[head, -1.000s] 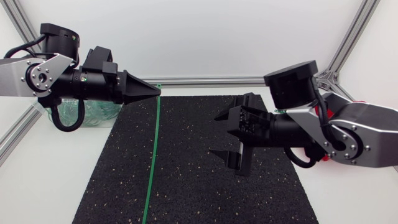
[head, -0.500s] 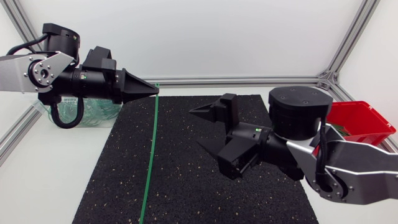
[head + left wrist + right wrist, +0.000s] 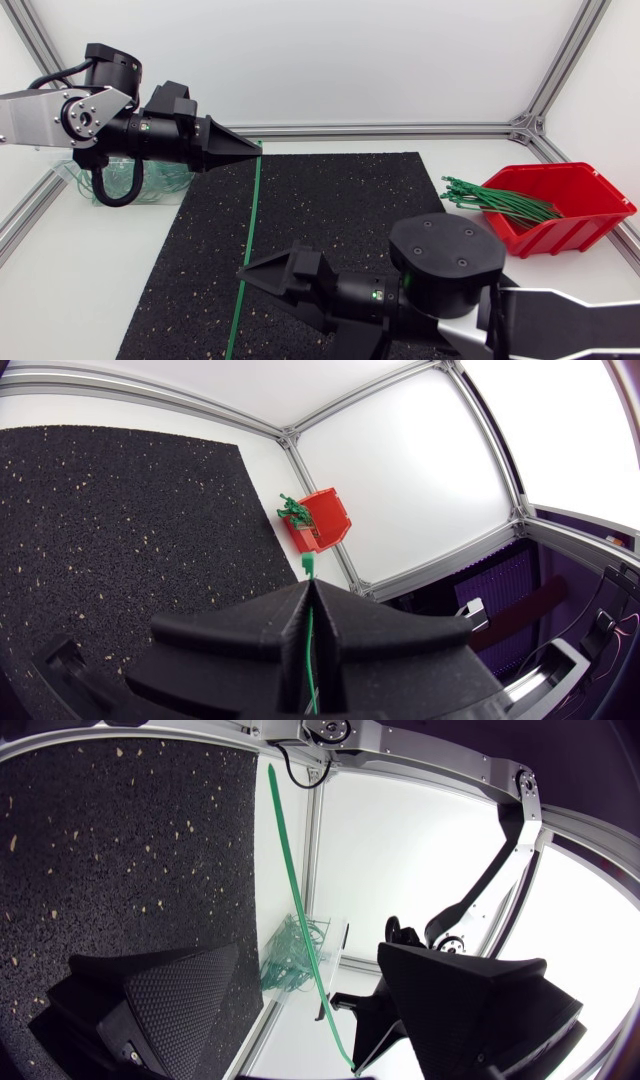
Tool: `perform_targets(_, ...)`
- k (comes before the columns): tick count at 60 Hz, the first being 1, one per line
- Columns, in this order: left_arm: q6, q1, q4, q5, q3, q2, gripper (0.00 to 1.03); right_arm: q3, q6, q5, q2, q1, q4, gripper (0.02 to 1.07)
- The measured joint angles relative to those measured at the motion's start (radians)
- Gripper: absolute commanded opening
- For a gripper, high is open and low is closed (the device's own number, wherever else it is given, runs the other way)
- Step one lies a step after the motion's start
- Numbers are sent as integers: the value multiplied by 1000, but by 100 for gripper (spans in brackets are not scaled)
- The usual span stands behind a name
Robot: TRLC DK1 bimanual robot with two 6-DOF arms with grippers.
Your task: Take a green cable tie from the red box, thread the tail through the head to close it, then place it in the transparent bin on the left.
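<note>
Pinching the green cable tie (image 3: 246, 240) (image 3: 307, 565) (image 3: 300, 910) at its far end, the left claw (image 3: 250, 146) (image 3: 311, 585) is clenched on it above the far left corner of the black mat (image 3: 340, 220). A short tip of the tie sticks out ahead of the claw's point. From there the tie runs as one straight line along the left side of the mat. Its long axis goes from the mat's far edge to its near edge, and the free end points to the near edge. The right claw (image 3: 310, 955) is over the near left part of the mat. It is released, with one finger on each side of the tie. The red box (image 3: 580, 225), with more green ties, stands on the counter (image 3: 90, 280) off the mat's right side, and the transparent bin (image 3: 160, 188) off its far left corner
</note>
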Motion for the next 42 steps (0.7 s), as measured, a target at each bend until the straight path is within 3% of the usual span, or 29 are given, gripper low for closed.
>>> perform_targets(21,0,-1,-2,7,4,31,4,-26,-6,-4,45,84,67,101)
perform_targets(28,0,-3,-2,12,4,35,4,-29,-6,-7,66,95,70,84)
perform_targets(34,0,-7,-2,21,4,37,4,-29,-6,-16,76,106,76,80)
perform_targets(38,0,-9,-2,22,4,37,4,-29,-6,-19,86,114,85,65)
perform_targets(42,0,-9,-2,22,4,37,4,-29,-6,-19,98,117,90,63)
